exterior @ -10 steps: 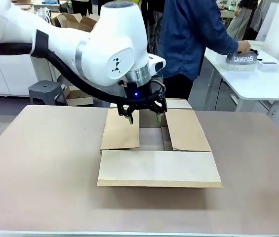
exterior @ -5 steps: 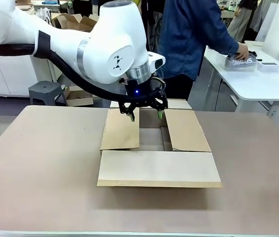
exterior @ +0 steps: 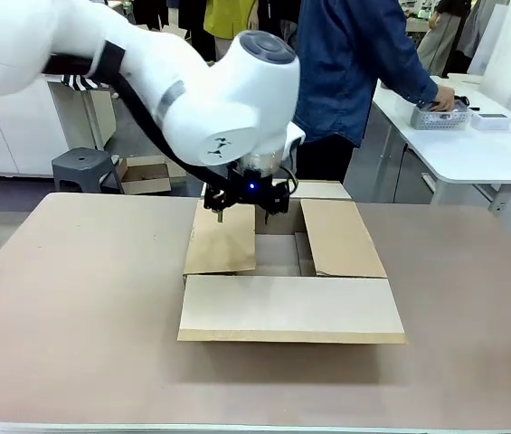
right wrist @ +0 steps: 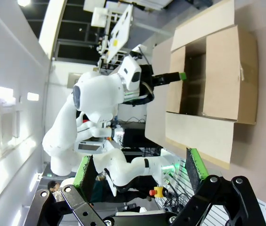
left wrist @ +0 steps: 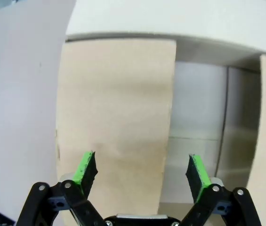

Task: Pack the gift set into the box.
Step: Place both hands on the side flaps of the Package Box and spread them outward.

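The brown cardboard box [exterior: 278, 258] stands open mid-table, near and far flaps spread out, left and right flaps folded inward. My left gripper [exterior: 244, 210] hovers open and empty over its far left flap. In the left wrist view the open gripper [left wrist: 142, 172] looks down on that flap [left wrist: 116, 117] and the bare box floor [left wrist: 196, 122]. The light-grey basket tray [exterior: 438, 115] sits on the white side table at far right under a person's hand; its contents are too small to make out. The right gripper [right wrist: 140, 172] is open and empty, off to one side of the box [right wrist: 217, 80].
The person in a blue top [exterior: 354, 63] stands beyond the box, reaching toward the side table [exterior: 472, 154]. The near flap [exterior: 289, 307] lies flat toward me. A grey stool [exterior: 86, 167] and a small carton stand behind the table at left.
My left arm has swung and its wrist has turned, lowering the gripper a little above the box's far left flap. The person's hand has shifted on the basket.
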{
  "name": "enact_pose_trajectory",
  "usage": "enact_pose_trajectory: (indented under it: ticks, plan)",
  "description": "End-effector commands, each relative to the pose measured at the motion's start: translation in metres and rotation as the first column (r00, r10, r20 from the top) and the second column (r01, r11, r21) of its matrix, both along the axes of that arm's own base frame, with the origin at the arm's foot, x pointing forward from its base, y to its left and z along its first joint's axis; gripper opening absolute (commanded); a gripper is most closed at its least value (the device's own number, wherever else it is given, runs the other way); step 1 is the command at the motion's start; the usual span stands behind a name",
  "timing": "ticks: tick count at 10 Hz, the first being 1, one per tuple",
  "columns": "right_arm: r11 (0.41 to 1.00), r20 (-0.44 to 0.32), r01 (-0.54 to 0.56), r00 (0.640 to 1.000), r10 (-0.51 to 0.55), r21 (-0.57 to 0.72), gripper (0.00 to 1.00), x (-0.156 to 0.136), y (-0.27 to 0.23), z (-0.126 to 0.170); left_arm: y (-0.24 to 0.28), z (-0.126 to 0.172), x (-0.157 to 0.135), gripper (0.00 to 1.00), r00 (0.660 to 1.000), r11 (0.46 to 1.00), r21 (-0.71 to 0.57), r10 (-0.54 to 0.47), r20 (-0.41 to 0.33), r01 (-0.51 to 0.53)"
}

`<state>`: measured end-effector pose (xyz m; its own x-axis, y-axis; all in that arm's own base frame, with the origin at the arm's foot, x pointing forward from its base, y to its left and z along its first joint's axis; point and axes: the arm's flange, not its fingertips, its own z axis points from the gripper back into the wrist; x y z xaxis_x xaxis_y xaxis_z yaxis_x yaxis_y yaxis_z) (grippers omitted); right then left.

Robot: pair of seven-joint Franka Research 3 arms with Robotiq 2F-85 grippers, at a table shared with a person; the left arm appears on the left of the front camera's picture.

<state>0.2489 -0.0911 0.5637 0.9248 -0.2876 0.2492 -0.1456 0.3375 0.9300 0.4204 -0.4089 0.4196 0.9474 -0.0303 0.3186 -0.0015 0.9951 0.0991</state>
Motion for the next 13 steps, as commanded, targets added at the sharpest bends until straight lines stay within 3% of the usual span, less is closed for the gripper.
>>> enact_pose_trajectory:
  ticks: [1, 5, 10, 13]
  plan:
    - [1.000, 0.033, -0.008, 0.999, 0.007, 0.011, 1.00, 0.002, 0.001, 0.001, -0.022, -0.002, 0.016, 1.00, 0.999, 0.999, 0.050, -0.010, -0.033, 0.011]
    - [1.000, 0.033, -0.008, 0.999, 0.007, 0.011, 1.00, 0.002, 0.001, 0.001, -0.026, -0.016, 0.028, 1.00, 0.993, 0.974, 0.225, 0.029, -0.110, -0.004]
    - [1.000, 0.033, -0.008, 0.999, 0.007, 0.011, 1.00, 0.002, 0.001, 0.001, -0.011, -0.018, 0.030, 1.00, 0.988, 0.929, 0.362, 0.122, -0.091, -0.082]
    - [1.000, 0.033, -0.008, 0.999, 0.007, 0.011, 1.00, 0.002, 0.001, 0.001, -0.001, -0.007, 0.030, 1.00, 0.989, 0.923, 0.365, 0.145, -0.042, -0.120]
